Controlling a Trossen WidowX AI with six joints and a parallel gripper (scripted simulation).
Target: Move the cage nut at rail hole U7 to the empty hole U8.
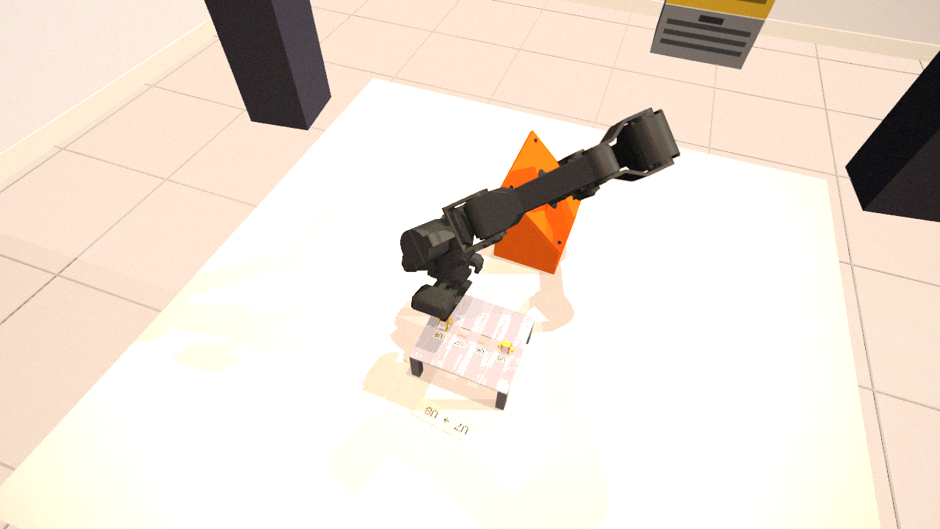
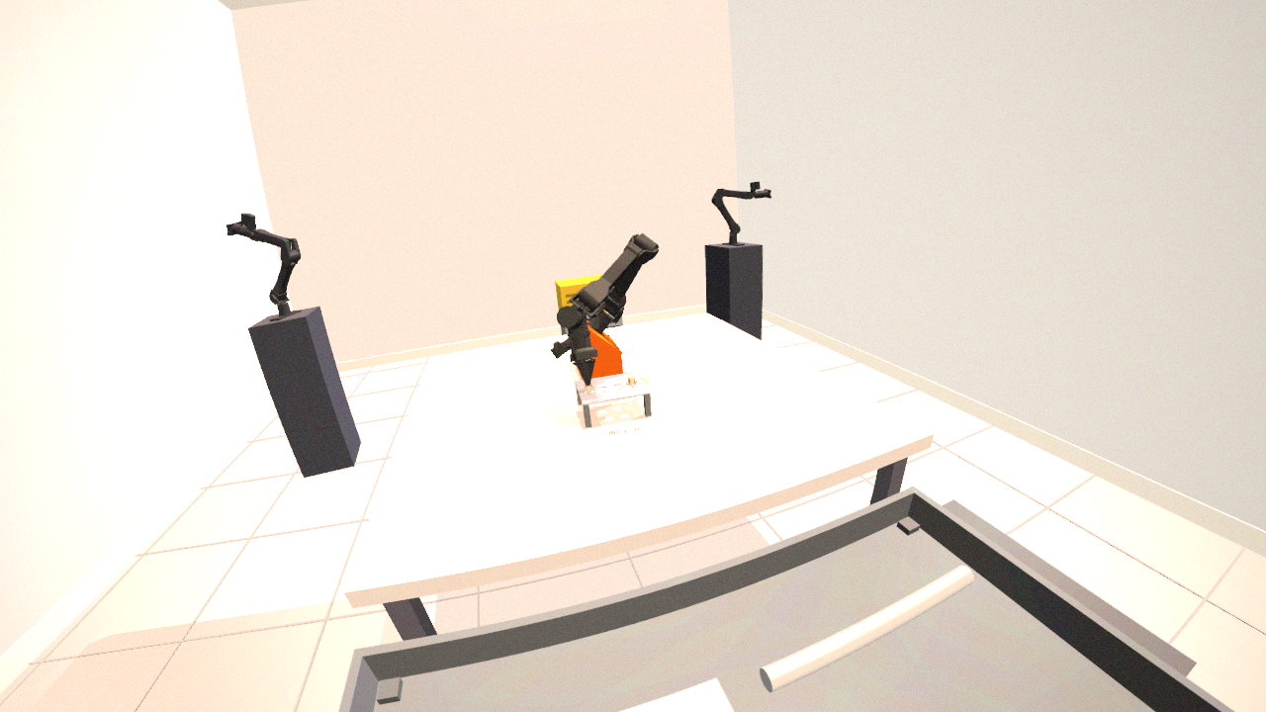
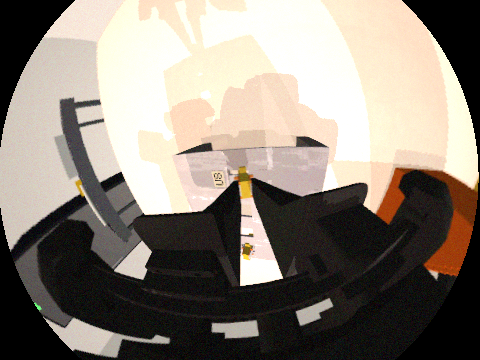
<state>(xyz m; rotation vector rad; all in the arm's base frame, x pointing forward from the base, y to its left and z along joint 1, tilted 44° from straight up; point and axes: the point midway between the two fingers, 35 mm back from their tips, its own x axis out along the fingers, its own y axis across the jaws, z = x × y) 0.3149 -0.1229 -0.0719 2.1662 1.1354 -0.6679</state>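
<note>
Cage nut at U8, in your gripper's grip

Your cage nut is at the U8 position of the rail plate, beside the U8 label. You can see its yellow parts at the fingertips in the wrist view; whether it sits square, and whether its spring wings are open under the plate, you cannot tell from these views.

Your gripper is closed on that nut, its black fingers reaching down to it from above. Next along the row come the U7 label and the U6 label. At the far end of the row, you have the other nut at the U5 label, well apart from your fingers.

The plate stands raised on dark legs over the white table. On the table near the plate, you can read "U7" and "U8" with an arrow between them on a card. Behind the plate, in the exterior view, your arm is mounted on an orange base.
</note>
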